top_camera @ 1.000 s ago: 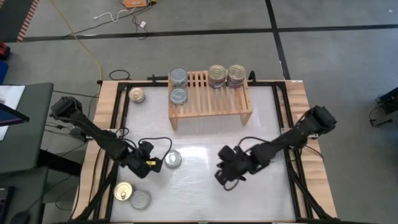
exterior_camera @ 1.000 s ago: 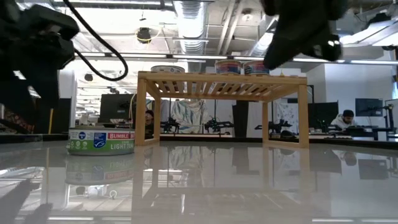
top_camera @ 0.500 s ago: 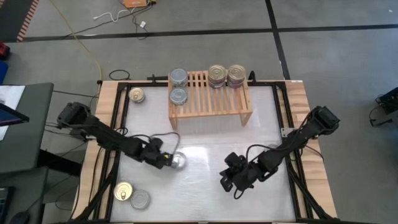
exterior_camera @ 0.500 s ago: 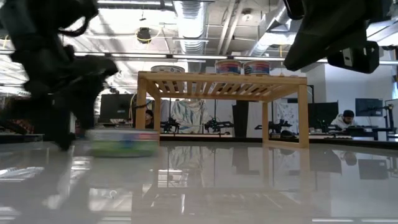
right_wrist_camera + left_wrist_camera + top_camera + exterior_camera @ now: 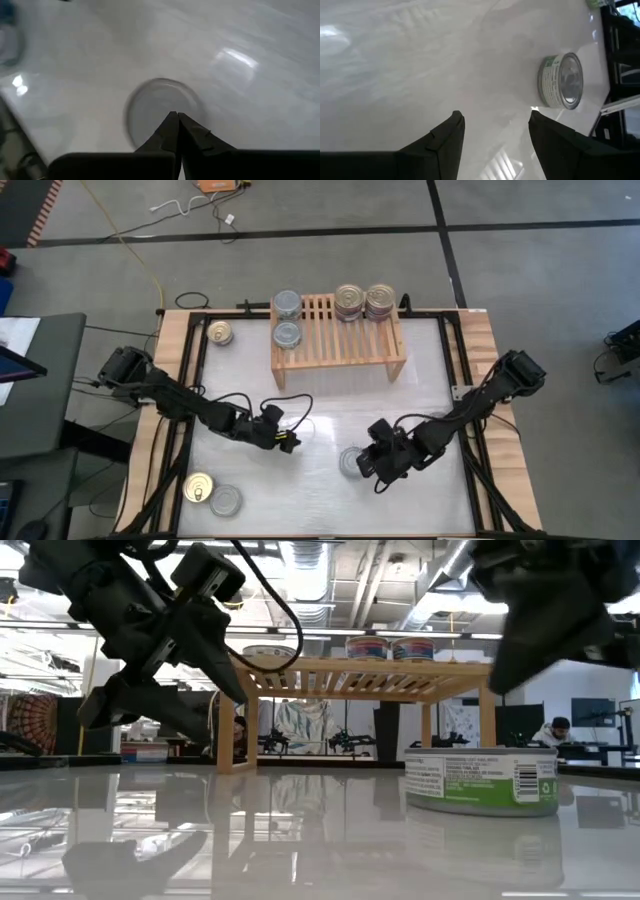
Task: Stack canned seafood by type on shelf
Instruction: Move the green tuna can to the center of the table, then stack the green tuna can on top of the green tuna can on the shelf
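Low view alone shows the can's (image 5: pixel 481 781) green label—high view, silver.

No brand, word or number can be made out anywhere: only a barcode and blocks of print too small to read are seen on the white and green side label of the can (image 5: pixel 481 781) standing on the table (image 5: pixel 300 840) at the near right.
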Controlling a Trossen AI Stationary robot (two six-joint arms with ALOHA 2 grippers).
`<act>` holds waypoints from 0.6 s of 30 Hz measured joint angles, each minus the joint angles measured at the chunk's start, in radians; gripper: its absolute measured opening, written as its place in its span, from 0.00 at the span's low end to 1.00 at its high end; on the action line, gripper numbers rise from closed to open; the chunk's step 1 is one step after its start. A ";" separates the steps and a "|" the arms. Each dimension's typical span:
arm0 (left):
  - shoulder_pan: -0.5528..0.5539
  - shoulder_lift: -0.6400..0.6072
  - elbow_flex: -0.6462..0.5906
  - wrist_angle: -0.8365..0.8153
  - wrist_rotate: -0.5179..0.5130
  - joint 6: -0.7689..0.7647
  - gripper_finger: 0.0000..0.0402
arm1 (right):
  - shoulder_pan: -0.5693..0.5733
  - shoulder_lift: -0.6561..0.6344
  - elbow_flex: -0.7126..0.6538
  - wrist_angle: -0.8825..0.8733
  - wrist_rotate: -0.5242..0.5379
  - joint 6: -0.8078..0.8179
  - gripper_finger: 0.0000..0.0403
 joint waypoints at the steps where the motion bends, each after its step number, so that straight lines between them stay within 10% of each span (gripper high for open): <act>1: 0.000 0.000 0.000 0.002 0.000 -0.008 0.53 | 0.010 -0.004 0.000 -0.033 0.000 0.033 0.09; 18: 0.002 -0.001 0.000 0.110 -0.008 0.032 0.53 | 0.102 0.021 -0.034 -0.017 0.007 0.304 0.46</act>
